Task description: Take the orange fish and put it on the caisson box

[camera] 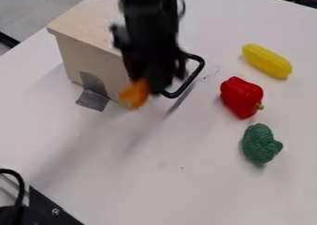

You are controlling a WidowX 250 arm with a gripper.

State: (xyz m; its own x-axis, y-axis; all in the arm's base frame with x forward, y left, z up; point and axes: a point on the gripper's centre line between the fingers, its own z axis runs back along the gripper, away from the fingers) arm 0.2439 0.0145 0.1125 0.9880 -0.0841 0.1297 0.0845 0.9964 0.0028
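Fingers (pixel 141 78) are clamping shut on an orange toy fish (pixel 132 95) above the smooth white surface (pixel 123 178), grey floor (pixel 28 11) lying beyond

Robot arm (pixel 148 15): blk all over, approx. same dark tone top to bottom, no lighter trim. Thick, blocky upper pt., w/ a small blk bit jutting out on one side. Thin blk cable (pixel 183 5) loops out on the opp. side. Hand (pixel 155 79) also blk, narrower toward the tip, w/ an uneven outline.
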